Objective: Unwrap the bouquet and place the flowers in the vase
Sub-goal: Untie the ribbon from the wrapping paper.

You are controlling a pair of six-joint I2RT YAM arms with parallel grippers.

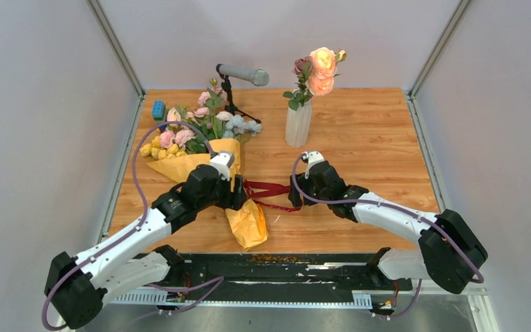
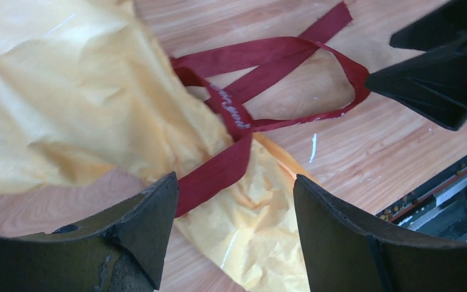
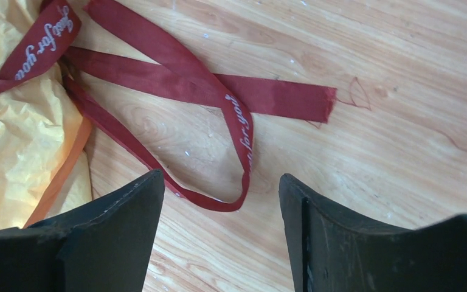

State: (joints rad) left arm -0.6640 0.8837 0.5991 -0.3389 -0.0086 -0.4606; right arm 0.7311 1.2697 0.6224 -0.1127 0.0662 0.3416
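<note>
Wooden tabletop (image 1: 373, 138) between grey walls is what you have in front of you, with the bouquet (image 1: 190, 166) lying on its left half, heads pointing to the far-left corner and the orange-yellow paper tail trailing toward the near edge. Its flowers (image 1: 180, 135), pink, yellow, cream and pale blue, spill out of the wide end of the wrap. Your left gripper (image 2: 234, 194) hangs over the pinched waist of the paper with its jaws spread wide and nothing gripped; the dark red ribbon (image 2: 261, 58) crosses the paper just below them and loops out flat across the wood. Your right gripper (image 3: 219, 188) is likewise spread and empty, poised above that loop and the loose ribbon end. You cannot tell whether the ribbon is knotted. Well beyond both arms, the vase (image 1: 298, 124) stands upright near the far middle, already holding peach roses (image 1: 322, 69). Behind the bouquet sits a microphone (image 1: 243, 74) on its stand.
</note>
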